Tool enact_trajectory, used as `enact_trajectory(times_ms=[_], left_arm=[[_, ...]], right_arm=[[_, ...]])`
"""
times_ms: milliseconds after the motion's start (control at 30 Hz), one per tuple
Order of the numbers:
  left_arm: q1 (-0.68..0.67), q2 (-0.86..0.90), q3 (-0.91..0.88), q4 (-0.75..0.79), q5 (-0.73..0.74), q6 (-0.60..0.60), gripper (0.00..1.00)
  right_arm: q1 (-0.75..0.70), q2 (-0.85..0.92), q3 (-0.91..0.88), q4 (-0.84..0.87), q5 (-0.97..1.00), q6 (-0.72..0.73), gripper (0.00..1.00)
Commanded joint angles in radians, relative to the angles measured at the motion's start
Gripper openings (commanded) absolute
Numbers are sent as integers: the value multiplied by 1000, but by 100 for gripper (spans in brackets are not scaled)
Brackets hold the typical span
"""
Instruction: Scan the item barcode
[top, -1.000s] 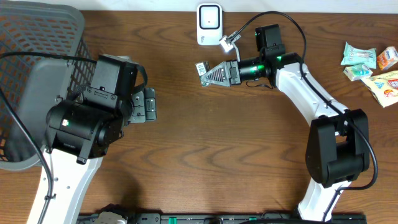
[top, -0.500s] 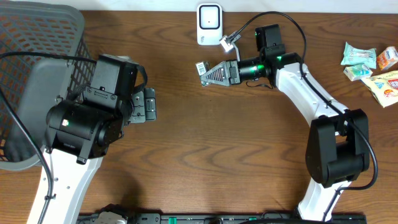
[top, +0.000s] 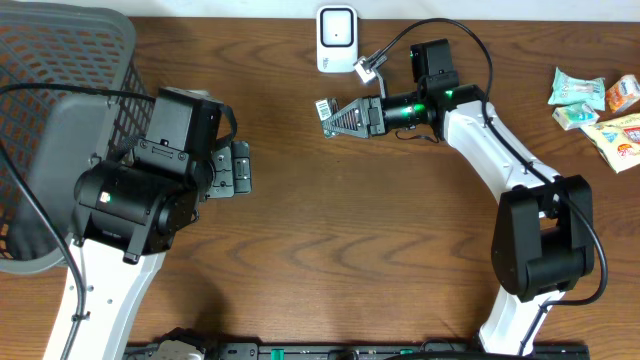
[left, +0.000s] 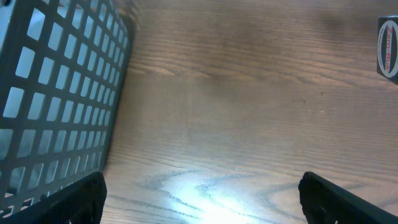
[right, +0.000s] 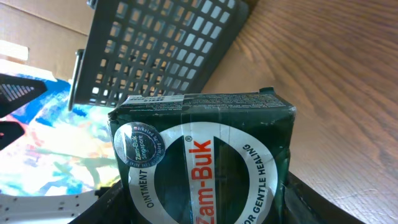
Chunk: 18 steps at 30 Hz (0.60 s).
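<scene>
Upper centre: your right jaws pinch the Zam-Buk box (top: 324, 106) near the scanner (top: 337, 38); at left, your left jaws stand spread beside the basket (top: 60, 60).

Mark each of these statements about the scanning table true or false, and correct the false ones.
1. The right gripper holds the dark green Zam-Buk ointment box. True.
2. The left gripper is shut on a snack packet. False: it is open and empty.
3. The white barcode scanner stands at the far edge of the brown wooden table, apart from the box. True.
4. The dark plastic mesh basket sits beside the right arm. False: it is on the left side, by the left arm.
5. The colourful snack packets lie in the basket. False: they lie on the table at the far right.
</scene>
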Motion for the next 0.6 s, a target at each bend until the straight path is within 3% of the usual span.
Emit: enact_trajectory(times_ms=[0,333,433,567], left_arm=[[5,5,8,-3,-17,10,98],[5,5,8,-3,-17,9,98],[5,5,8,-3,-17,9,98],[5,5,8,-3,-17,9,98]], right_arm=[[4,-19,-2,-9,91,7,48],[98,-19,-2,-37,1007,86,44],[124,-19,-2,5,1162,85,44],[143,-19,-2,79,1309,80,33]])
